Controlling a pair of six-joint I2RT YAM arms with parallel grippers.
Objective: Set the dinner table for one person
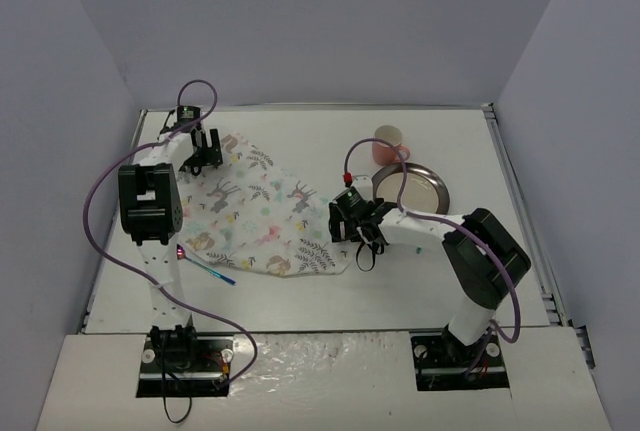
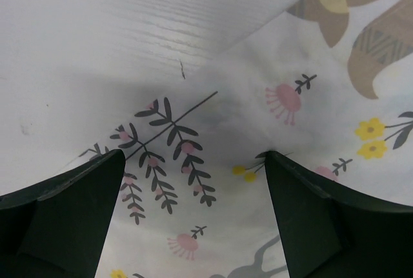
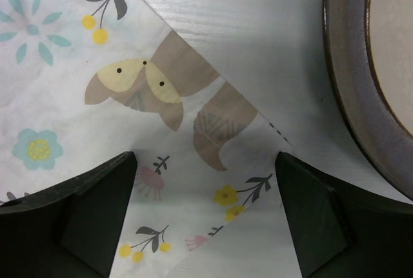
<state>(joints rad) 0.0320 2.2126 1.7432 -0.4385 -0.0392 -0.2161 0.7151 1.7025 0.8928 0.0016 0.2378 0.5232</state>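
As overhead alone shows, cup (image 1: 387, 141) stands.

Plain pale booth, evenly lit

A blank back wall (image 1: 320, 21) is seen now, greyish-lavender, and it is met at clean corners by a left wall (image 1: 50, 151) and a right wall (image 1: 590, 131) of the same flat colour, so the dinner table (image 1: 300, 131) is boxed in on three sides; a metal rail (image 1: 519, 211) is run along the table's right edge, a white board (image 1: 100, 381) is laid across the near side, crinkled clear plastic film (image 1: 330, 353) is seen at its middle, and everything is bathed in soft, diffuse light, with only faint shadows thrown on the white top
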